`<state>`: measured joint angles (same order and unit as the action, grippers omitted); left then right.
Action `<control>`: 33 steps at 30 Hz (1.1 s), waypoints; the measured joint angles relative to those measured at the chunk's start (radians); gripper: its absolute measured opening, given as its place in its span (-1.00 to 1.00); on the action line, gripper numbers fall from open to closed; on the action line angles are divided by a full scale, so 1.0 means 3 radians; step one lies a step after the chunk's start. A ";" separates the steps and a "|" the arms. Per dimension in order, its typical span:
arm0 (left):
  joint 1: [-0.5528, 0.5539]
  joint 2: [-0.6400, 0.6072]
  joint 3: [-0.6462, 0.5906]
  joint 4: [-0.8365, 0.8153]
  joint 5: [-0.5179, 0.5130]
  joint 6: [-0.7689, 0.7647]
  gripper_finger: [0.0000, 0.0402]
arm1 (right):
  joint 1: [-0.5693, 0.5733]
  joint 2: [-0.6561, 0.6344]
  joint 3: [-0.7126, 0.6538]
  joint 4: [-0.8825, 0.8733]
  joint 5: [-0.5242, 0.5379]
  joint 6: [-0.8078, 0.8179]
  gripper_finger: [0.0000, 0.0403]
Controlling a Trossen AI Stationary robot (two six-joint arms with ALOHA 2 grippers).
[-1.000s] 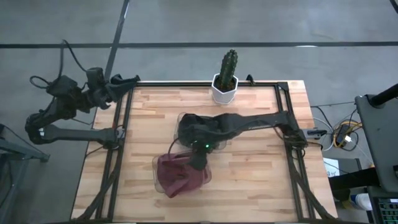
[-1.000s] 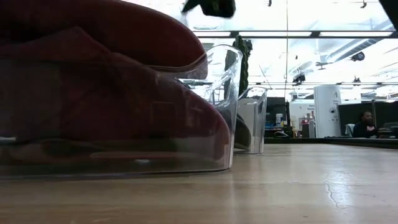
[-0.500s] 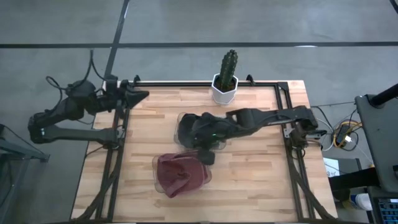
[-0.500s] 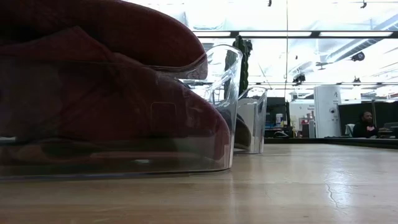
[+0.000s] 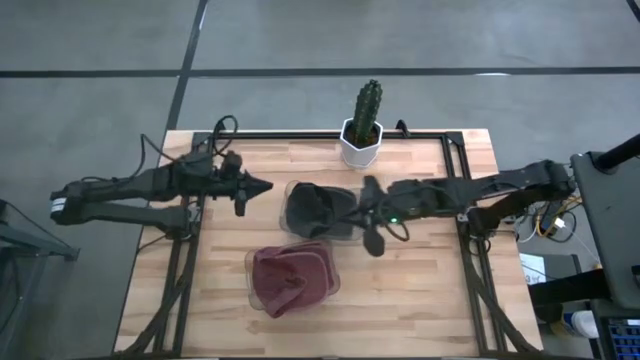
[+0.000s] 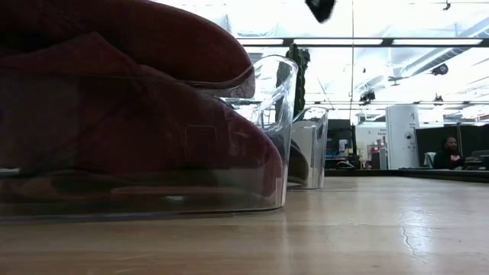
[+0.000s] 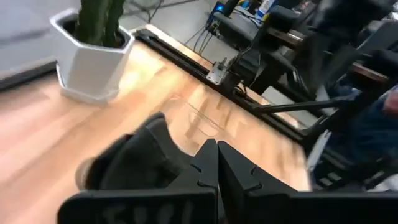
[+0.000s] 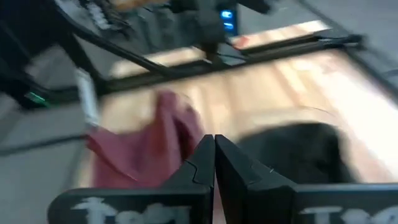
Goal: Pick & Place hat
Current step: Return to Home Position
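A maroon hat [image 5: 290, 282] lies crumpled in a clear bin [image 5: 252, 292] near the table's front; in the low view the maroon hat [image 6: 130, 107] fills that bin and bulges over its rim. A black hat [image 5: 312, 208] lies in a second clear bin [image 5: 345, 233] at mid-table. My left gripper [image 5: 268, 186] is shut and hangs left of the black hat [image 7: 134, 165], pointing at it. My right gripper [image 5: 342, 211] is shut too, above the black hat's right side, with nothing between its fingers [image 8: 205, 155].
A cactus in a white pot [image 5: 361, 132] stands at the far edge, behind the black hat. A black frame rail [image 5: 190, 250] runs round the tabletop. Bare wood lies at the table's left and right. In the low view a person [image 6: 447, 153] sits far off in the room.
My right gripper has drawn back from above the maroon hat toward the far right and now hangs by the black hat. My left arm has swung in from beyond the far left corner over the table toward the black hat. The maroon hat stays in its bin.
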<state>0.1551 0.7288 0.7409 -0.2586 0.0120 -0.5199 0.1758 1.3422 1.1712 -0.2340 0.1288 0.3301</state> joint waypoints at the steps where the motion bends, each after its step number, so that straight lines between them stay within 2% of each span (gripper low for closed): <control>1: 0.0001 -0.0025 -0.0056 0.0018 -0.0020 0.0092 -0.99 | -0.0001 -0.0100 -0.0138 -0.0004 0.0091 -0.0106 -0.96; 3: -0.0009 -0.0081 -0.0206 0.0034 -0.0168 0.0125 -0.99 | -0.0001 -0.0299 -0.0398 -0.0002 0.0338 -0.0286 -0.96; 5: -0.0063 -0.0133 -0.0363 0.0402 -0.0332 0.0232 -0.99 | 0.0009 -0.0495 -0.0666 0.0019 0.0365 -0.0276 -0.96; 9: -0.0137 -0.0385 -0.0595 0.0992 -0.0304 0.0745 -0.99 | 0.0050 -0.0838 -0.1210 0.0312 0.0343 -0.0213 -0.96; 12: -0.0197 -0.0595 -0.0723 0.0888 -0.0250 0.1111 -0.99 | 0.0084 -0.1144 -0.1556 0.0670 0.0328 -0.0283 -0.96; 15: -0.0205 -0.0818 -0.0857 0.0866 -0.0275 0.1085 -0.99 | 0.0097 -0.1434 -0.1806 0.0776 0.0328 -0.0336 -0.96; 21: -0.0205 -0.1211 -0.1174 0.0880 -0.0249 0.1022 -0.99 | 0.0057 -0.1951 -0.2184 0.0445 0.0370 -0.0619 -0.96; 26: -0.0205 -0.1424 -0.1428 0.1053 -0.0254 0.1032 -0.99 | 0.0059 -0.2304 -0.2485 0.0877 0.0358 -0.0750 -0.96; 33: -0.0205 -0.1654 -0.1833 0.1130 -0.0242 0.0946 -0.99 | 0.0059 -0.2688 -0.2778 0.1039 0.0337 -0.0913 -0.96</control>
<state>0.0937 0.2327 0.1910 0.0804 -0.0605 -0.2360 0.1936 0.5357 0.3377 0.0778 0.2298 0.0562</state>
